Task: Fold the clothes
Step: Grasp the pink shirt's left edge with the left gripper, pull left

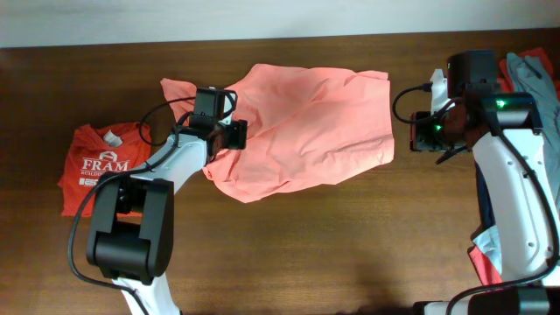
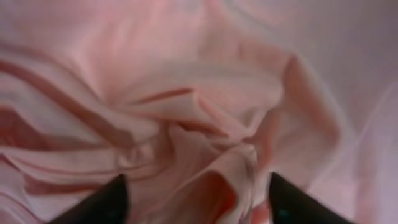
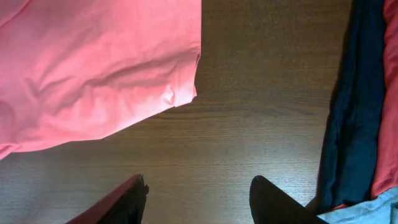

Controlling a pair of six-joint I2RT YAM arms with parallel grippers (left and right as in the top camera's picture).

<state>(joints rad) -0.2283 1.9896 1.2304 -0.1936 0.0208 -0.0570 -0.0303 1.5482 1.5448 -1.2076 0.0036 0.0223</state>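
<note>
Left hand (image 2: 196, 186): fingers spread astride a bunched ridge of the salmon-pink shirt (image 1: 315, 114), likely to pinch it. Right hand (image 3: 198, 186): spread, empty, above bare counter (image 1: 306, 254) beside the shirt's right edge. Shirt: crumpled mid-counter, unfolded.

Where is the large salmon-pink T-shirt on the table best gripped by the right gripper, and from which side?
Probably at the near right corner of the large, soft salmon-pink T-shirt, coming over the dark wooden table on its right. The edge lies flat and free there, beside the open right gripper; the left part is bunched under the left gripper.
</note>
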